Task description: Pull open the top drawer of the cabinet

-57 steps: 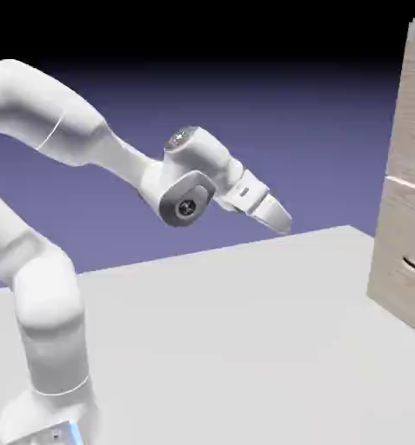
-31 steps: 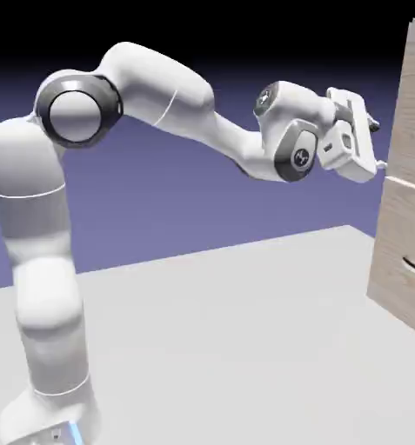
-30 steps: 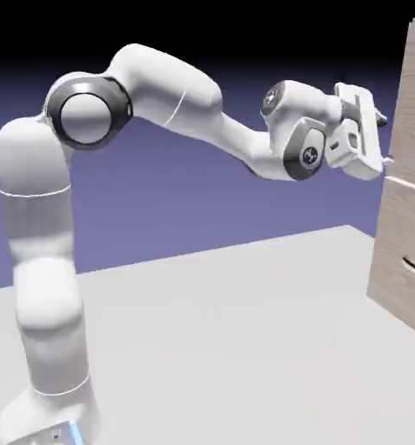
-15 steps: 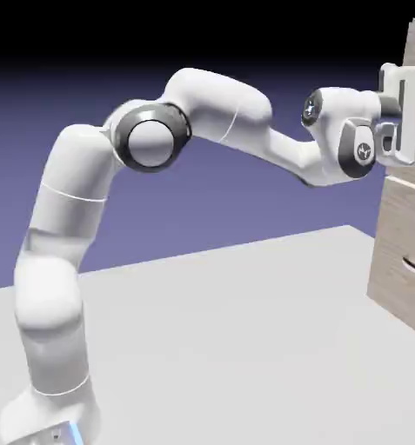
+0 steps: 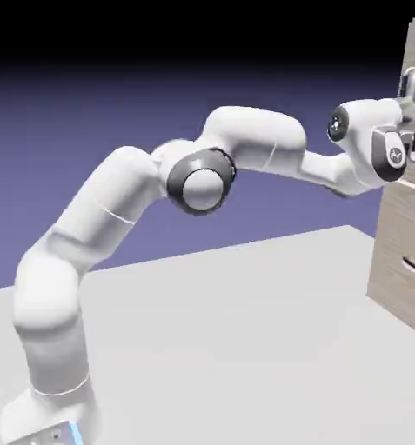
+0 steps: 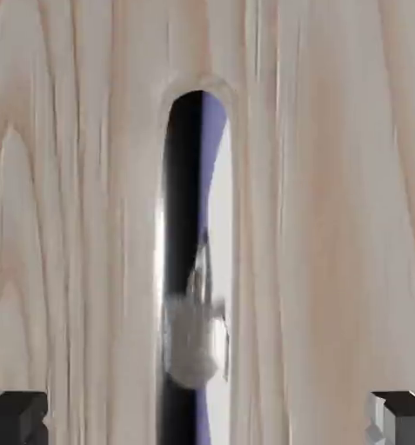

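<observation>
exterior view: the white arm reached right from the lower left, its gripper against the upper front of the cabinet, which stood at the right edge on the table. hand view: the top drawer filled the frame with pale wood grain; its handle appeared as a shiny bar running top to bottom, centred between the two fingertips. the fingers were spread wide, one at each lower corner, grasping nothing.
</observation>
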Controlling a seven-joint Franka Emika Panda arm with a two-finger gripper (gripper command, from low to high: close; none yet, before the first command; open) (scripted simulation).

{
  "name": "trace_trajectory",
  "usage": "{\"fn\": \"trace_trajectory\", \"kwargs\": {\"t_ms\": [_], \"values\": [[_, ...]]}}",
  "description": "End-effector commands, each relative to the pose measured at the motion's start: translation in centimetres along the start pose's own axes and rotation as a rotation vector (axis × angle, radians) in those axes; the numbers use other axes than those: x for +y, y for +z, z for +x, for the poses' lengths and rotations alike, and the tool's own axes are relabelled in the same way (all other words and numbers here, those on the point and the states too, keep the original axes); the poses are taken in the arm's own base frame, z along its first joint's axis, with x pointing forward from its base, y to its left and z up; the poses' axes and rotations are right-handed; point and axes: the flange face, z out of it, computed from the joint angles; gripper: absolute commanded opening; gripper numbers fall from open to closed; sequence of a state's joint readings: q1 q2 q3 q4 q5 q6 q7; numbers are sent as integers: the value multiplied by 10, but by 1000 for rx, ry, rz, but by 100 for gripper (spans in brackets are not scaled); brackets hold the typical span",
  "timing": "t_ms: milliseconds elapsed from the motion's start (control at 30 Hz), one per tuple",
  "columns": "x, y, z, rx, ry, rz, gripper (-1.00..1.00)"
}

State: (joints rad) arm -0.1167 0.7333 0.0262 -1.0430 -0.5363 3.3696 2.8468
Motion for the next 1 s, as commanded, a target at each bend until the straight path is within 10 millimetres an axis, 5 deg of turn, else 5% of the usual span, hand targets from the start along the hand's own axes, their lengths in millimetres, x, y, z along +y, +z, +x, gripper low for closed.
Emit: {"fn": "trace_trajectory", "kwargs": {"t_ms": [0, 133, 167, 533, 967], "values": [[-1, 4, 1, 1, 2, 2, 0], [-11, 15, 8, 8, 16, 17, 0], [-11, 15, 8, 8, 16, 17, -100], [-11, -26, 7, 8, 16, 17, -100], [-9, -109, 7, 8, 15, 17, -100]]}}
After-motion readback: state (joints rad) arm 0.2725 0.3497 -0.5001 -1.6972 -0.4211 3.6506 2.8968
